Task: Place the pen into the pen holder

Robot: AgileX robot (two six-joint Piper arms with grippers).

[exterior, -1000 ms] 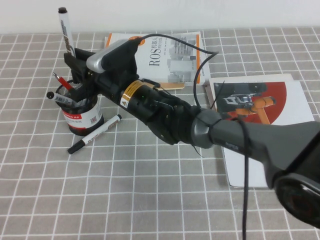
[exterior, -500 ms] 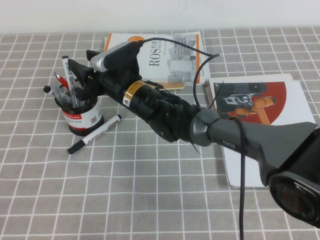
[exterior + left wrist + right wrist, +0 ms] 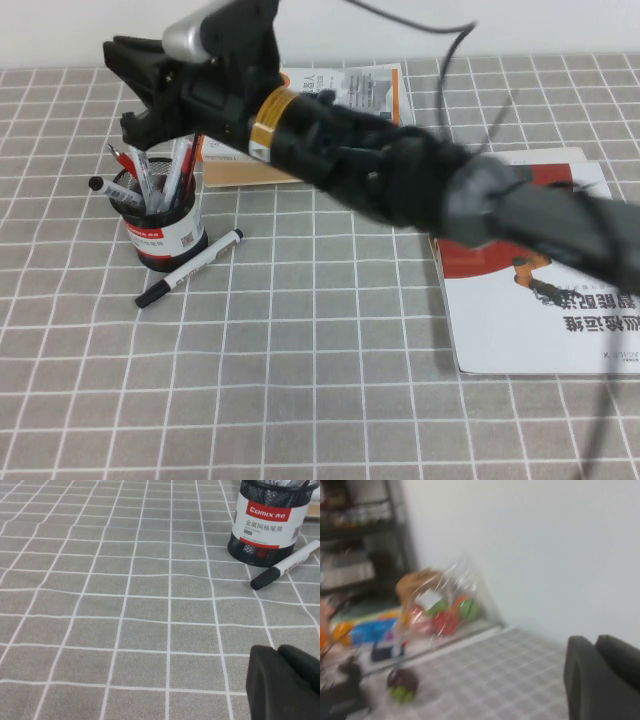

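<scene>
From the high view, showed the right gripper [image 3: 128, 90] lifted above the holder [image 3: 165, 240], jaws spread and pinching nothing. Showed the pen [image 3: 148, 178] standing in the holder, leaning on the rim among red pens [image 3: 120, 160], and a second marker [image 3: 195, 262] lying on the surface [image 3: 300, 380] just beside the holder's base. Judged the pen light, stiff and smooth-barrelled, likely to roll or slip in a loose pinch; best taken across the middle of the barrel, clear of the cap. Judged the holder light too, and easy to tip if a tall pen were knocked. From the left wrist view, gave what the high view lacked: the left gripper [image 3: 285, 685] low over the surface, well apart from the holder [image 3: 262, 525]; could not tell how its jaws stood. Gave also the holder's label face-on and the lying marker [image 3: 290, 565] just beside the base, touching or not unclear. From the right wrist view, caught a blurred wall, a shelf and a bag of fruit and other goods beyond the surface; no pen, no holder, so nothing to confirm the drop there.
</scene>
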